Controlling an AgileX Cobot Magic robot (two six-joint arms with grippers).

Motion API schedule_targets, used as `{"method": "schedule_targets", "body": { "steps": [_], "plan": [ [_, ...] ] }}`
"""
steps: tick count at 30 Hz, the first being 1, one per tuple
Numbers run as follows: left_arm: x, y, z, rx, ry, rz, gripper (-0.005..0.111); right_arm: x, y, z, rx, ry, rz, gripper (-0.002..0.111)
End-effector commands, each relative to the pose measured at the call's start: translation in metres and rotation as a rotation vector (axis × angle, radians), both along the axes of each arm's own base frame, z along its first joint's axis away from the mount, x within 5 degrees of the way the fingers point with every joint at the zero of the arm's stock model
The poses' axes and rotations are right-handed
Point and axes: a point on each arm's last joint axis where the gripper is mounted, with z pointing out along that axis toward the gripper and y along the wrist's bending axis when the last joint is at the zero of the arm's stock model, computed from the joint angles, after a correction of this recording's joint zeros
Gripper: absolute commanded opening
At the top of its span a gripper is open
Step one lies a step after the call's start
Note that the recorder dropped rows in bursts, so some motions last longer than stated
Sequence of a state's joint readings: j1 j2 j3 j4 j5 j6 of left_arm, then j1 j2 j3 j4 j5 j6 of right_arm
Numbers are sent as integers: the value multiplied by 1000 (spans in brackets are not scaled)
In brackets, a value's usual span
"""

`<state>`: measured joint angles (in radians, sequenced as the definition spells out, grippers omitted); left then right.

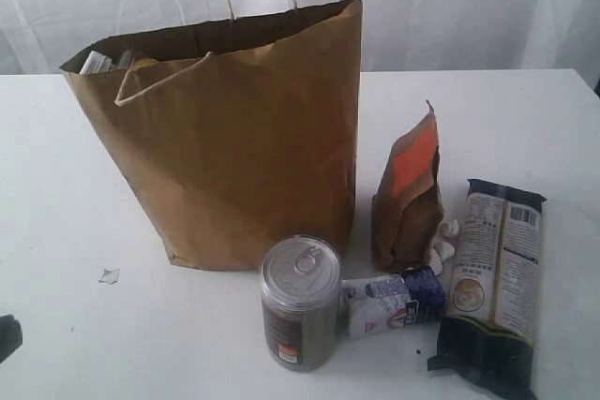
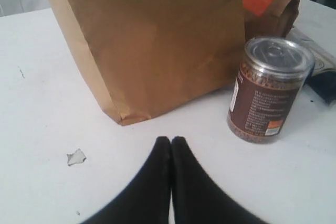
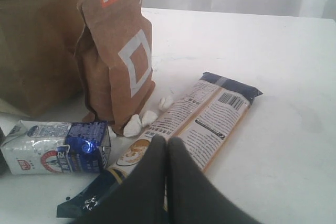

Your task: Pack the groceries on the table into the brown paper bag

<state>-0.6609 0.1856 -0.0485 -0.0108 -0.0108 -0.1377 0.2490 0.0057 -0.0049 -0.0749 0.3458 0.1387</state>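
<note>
Exterior view is showing the brown paper bag standing upright on the table, the dark pull-tab can standing just in front, the small white-blue packet lying beside the can, the brown-orange pouch standing right of the bag, and the long dark-ended pasta packet lying flat farthest right. The left gripper and right gripper are both sitting pinched together, holding nothing

Paper, metal, film.
brown paper bag matt kraft; dark pull-tab can shiny metal lid; long dark-ended pasta packet glossy plastic.
</note>
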Motion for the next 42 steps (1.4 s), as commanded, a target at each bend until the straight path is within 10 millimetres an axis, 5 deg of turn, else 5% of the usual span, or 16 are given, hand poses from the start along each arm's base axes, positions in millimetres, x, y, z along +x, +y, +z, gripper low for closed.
{"method": "schedule_targets", "body": {
  "steps": [1, 20, 24, 30, 35, 42],
  "plan": [
    [-5, 3, -9, -38, -35, 1, 0, 0, 0, -1, 0, -4, -1, 0],
    [-11, 8, -13, -38, -33, -9, 0, 0, 0, -1, 3, -3, -1, 0],
    [-11, 8, -13, -38, -33, -9, 0, 2, -1, 10, -246, -187, 33, 0],
    [-11, 8, -13, -38, -33, -9, 0, -1, 3, 46, 203, -493, 37, 0],
    [-11, 8, -13, -38, -33, -9, 0, -8, 2, 64, 295, -687, 63, 0],
    [-11, 8, -13, -38, -33, -9, 0, -25, -3, 87, 688, -897, 164, 0]
  ]
}}
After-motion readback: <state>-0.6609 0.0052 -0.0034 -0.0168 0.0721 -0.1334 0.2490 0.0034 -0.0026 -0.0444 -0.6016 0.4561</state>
